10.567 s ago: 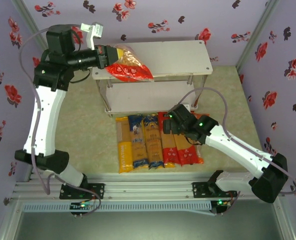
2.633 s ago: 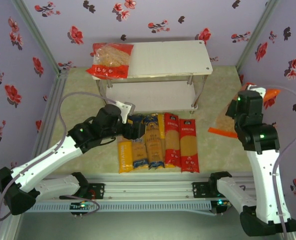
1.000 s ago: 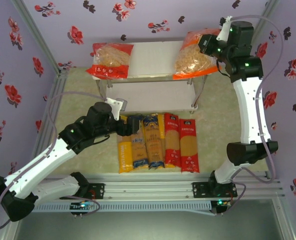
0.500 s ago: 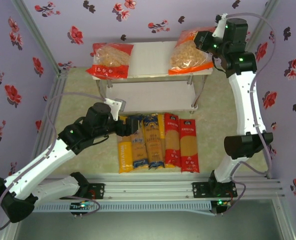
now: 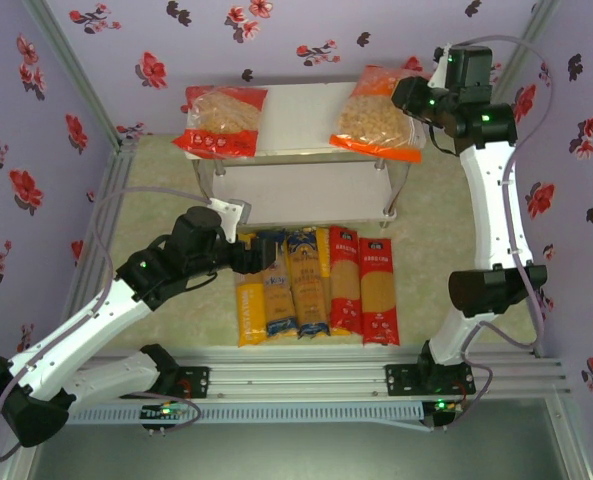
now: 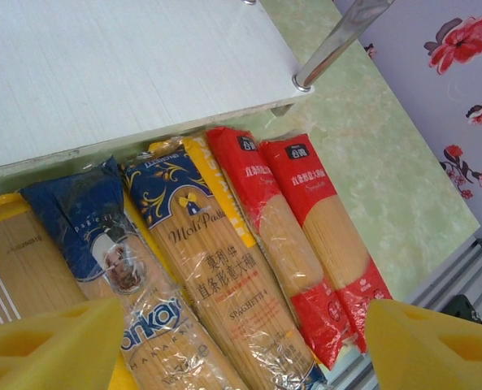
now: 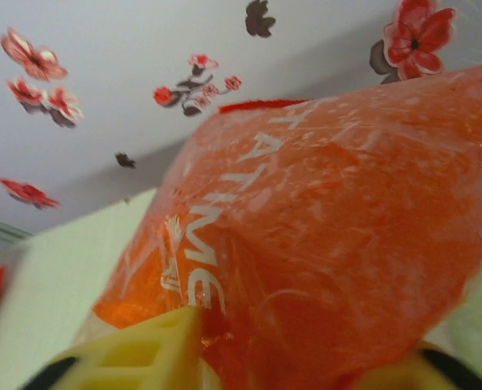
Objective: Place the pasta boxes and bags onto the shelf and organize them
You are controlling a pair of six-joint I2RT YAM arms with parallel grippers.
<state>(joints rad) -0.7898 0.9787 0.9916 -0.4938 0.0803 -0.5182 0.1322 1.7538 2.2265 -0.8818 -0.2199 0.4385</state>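
Left gripper (image 5: 248, 257) hangs open directly over the blue end of the spaghetti packs (image 5: 311, 285), which lie lengthwise toward the shelf (image 5: 306, 110), while the right gripper (image 5: 408, 95) clamps the orange bag (image 5: 371, 112) at the top tier's right end.

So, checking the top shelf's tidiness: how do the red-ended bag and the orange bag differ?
The red-ended bag lies free at the shelf's left end; the orange bag is at the right end, clamped in the right pincer. The red-ended bag sits nearly square; the orange bag is skewed. Both are wide pasta bags on its top tier.
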